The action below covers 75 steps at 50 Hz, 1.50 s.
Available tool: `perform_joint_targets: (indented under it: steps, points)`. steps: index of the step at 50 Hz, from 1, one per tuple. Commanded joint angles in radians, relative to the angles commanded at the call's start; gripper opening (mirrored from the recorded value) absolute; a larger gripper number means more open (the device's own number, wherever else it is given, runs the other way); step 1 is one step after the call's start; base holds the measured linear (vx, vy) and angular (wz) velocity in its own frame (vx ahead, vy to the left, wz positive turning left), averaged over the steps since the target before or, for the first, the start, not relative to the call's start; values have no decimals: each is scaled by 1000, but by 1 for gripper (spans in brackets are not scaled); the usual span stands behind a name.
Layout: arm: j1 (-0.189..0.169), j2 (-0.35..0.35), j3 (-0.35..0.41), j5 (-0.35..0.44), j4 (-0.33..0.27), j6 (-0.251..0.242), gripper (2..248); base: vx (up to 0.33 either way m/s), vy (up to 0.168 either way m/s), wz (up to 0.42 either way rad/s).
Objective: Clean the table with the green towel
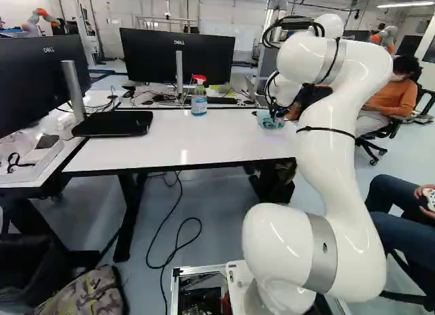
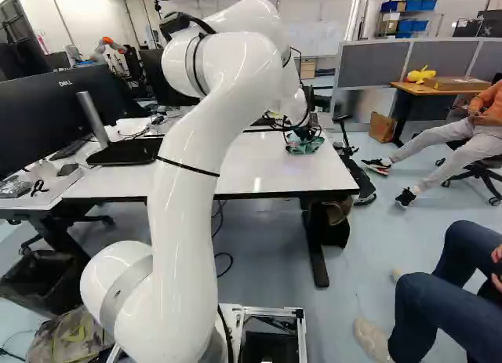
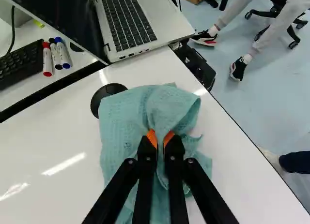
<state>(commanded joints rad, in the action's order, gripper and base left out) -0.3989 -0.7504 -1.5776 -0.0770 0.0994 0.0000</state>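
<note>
Hand (image 3: 160, 137) is clamped on a bunched fold of the green towel (image 3: 128, 112); rest of the cloth is spread under and around the fingertips on the bench (image 3: 63, 151), near its end. My read: wiping stage, can't tell how much is done.

Doing it well:
- Keep height low enough that cloth takes the load, not the 2 fingertips. Too much down force = hard tips scraping the top.
- Long overlapping strokes toward 9 o'clock of the hand, where most of the surface lies. Drag, don't shove; shoving likely rucks the cloth.
- Bench edge runs past at 2 to 4 o'clock. Stop short or the towel hangs over.
- Laptop (image 3: 133, 21) at 12, 3 markers (image 3: 58, 54) at 10 to 11: keep the loose flap off both.
- Spray bottle (image 1: 199, 103) at 10 from the towel in the left base view: route round it, looks easy to tip.

Materials: towel is thin, limp, blue-green, waffle-like weave, deep creases at the pinch. Top is glossy white, smooth, should slide easily. Black disc (image 3: 103, 96) at 11, round, partly covered by cloth; might snag. Bottle is clear, red trigger. Pads (image 3: 151, 136) are orange, ribbed.
</note>
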Motion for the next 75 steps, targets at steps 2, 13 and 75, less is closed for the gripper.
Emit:
perform_joint_targets:
  steps: [2,13,75]
  points:
    - [4,-6,-9,0,0,0,34,0,0,0]
    - [28,-19,-28,0,0,0,34,0,0,0]
    - [61,177,248,0,0,0,34,0,0,0]
